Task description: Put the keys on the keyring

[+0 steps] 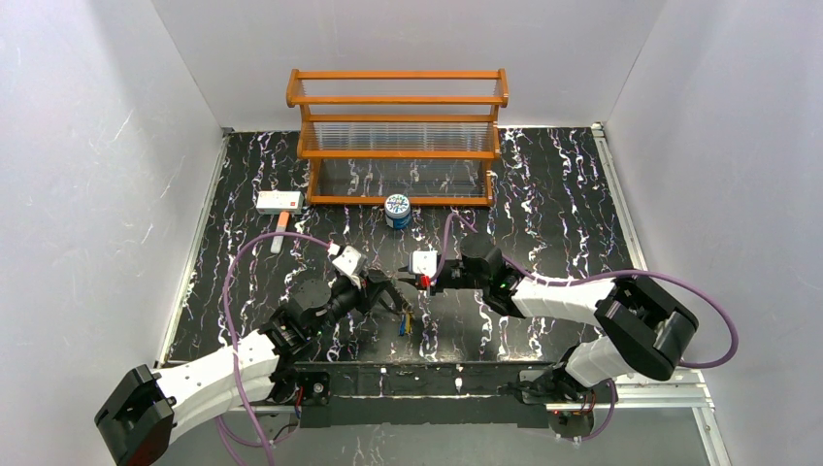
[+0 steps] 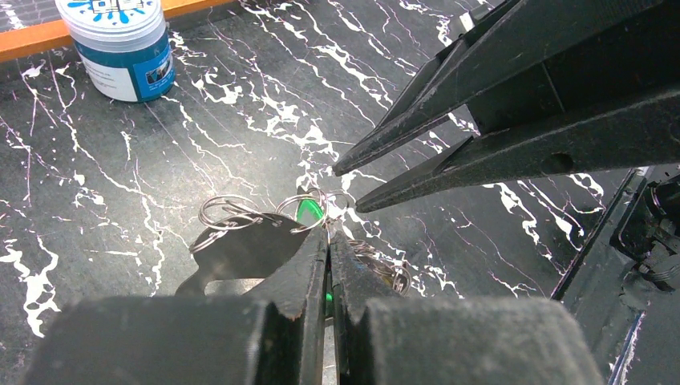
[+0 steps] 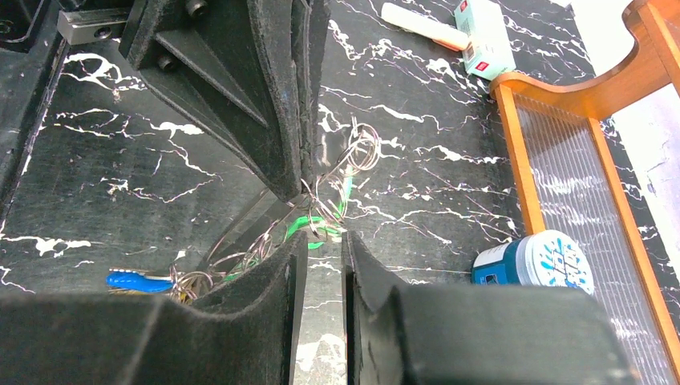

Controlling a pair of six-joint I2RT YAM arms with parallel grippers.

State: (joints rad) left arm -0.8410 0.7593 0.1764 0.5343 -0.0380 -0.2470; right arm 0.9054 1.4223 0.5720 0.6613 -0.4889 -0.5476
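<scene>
Overhead, left hand (image 1: 391,282) and right hand (image 1: 411,277) meet tip to tip above the marbled black desk (image 1: 553,214). Left wrist: padded jaws pinched shut on green-headed keys (image 2: 309,212) amid thin wire rings (image 2: 227,211). Right wrist: right jaws slightly parted, empty.

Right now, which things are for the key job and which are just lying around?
For the job:
- green key
- blue key
- keyring

Just lying about:
- blue-and-white can
- white box
- wooden rack
</scene>
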